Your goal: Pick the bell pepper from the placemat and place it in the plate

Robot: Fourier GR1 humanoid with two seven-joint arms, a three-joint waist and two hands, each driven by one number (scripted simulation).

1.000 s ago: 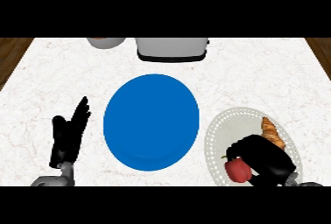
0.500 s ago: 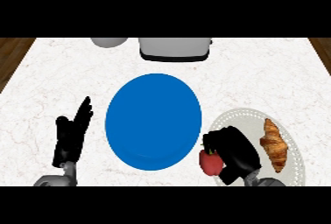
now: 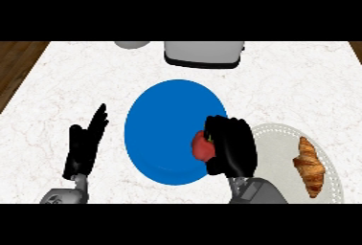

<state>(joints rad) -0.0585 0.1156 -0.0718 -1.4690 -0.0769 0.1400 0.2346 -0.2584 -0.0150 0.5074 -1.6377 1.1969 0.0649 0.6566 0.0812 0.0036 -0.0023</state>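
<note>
Our right hand [image 3: 230, 146] has its fingers curled round the bell pepper [image 3: 202, 146], holding it over the blue plate's [image 3: 164, 119] right rim. It is off the placemat [image 3: 281, 138], so we judge only lowering and release remain. Our left hand [image 3: 84, 143] rests open.

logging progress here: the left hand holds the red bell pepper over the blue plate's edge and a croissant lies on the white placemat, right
Not quite: in the head view the right hand holds the red bell pepper over the edge of the blue plate; the left hand rests open beside it. The croissant does lie on the white placemat.
</note>
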